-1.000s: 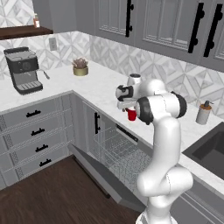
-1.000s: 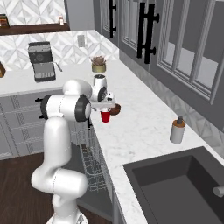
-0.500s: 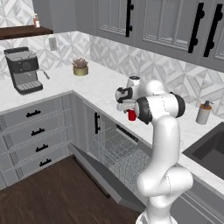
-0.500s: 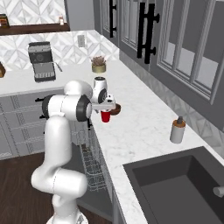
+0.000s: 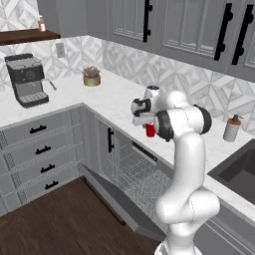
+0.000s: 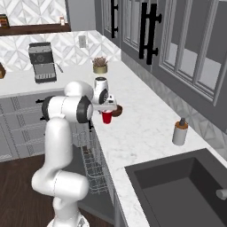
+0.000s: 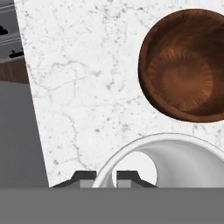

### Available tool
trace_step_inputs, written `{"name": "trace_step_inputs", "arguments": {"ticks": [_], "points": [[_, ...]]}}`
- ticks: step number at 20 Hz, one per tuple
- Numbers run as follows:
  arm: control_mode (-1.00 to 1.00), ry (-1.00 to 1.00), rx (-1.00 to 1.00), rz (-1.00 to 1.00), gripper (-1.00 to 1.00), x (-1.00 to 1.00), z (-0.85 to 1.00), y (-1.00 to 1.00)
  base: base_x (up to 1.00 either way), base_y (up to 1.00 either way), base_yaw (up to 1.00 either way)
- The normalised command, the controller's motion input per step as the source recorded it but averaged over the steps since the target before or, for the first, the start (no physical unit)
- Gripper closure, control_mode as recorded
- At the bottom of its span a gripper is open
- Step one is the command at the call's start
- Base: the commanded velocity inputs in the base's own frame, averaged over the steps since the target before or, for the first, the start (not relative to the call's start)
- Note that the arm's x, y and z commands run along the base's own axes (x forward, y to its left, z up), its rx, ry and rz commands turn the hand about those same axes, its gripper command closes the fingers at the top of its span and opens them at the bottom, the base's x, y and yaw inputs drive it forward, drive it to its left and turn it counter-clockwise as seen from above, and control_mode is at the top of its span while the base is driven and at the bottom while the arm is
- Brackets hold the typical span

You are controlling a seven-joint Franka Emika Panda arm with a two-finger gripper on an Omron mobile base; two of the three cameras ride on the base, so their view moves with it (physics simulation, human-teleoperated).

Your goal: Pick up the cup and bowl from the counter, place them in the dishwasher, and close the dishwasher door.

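Since 1.0 s ago: the cup [image 5: 150, 130] sits slightly higher against the counter [image 5: 117, 99] edge; base and all other items unchanged.

Left base view: the gripper [image 5: 144, 121] hangs over the counter's front edge, fingers pointing down, closed on the rim of the cup. The red cup hangs upright below the hand, clear of the counter surface. The dishwasher [image 5: 134, 174] is under the counter just below the cup; its wire rack is visible inside. The dishwasher door [image 5: 117, 201] is dropped open, sloping toward the floor. Along the counter from the cup: potted plant [image 5: 91, 76] well apart at the back corner, coffee machine [image 5: 27, 80] farther still, soap dispenser [image 5: 231, 128] near the sink [image 5: 241, 172] on the other side.

Right base view: the gripper [image 6: 107, 108] holds the cup [image 6: 107, 117] above the counter [image 6: 146, 128] edge. The bowl [image 6: 117, 110] rests on the counter just beside the cup, toward the wall. The dishwasher [image 6: 91, 155] rack shows under the counter below the cup. The soap dispenser [image 6: 179, 132] stands well apart from the cup, near the sink [image 6: 186, 190].

Hand view: 1 fingertip sits on each side of the cup [image 7: 175, 164] wall at the rim, inside pale. The bowl [image 7: 186, 65] sits upright on the counter [image 7: 78, 87], near the cup, not touching.
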Motion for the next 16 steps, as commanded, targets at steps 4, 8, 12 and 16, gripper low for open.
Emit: {"name": "trace_step_inputs", "arguments": {"ticks": [4,8,12,16], "points": [[-1.00,-0.14,0.00,0.01,1.00,-0.67,0.66,0.07,0.00,0.00,0.00],[-1.00,0.00,0.00,0.01,1.00,-0.97,0.52,0.45,0.00,0.00,0.00],[-1.00,0.00,0.00,0.05,1.00,-1.00,0.01,0.57,0.00,0.00,0.00],[-1.00,0.00,0.00,0.06,1.00,-1.00,0.00,0.37,0.00,0.00,0.00]]}}
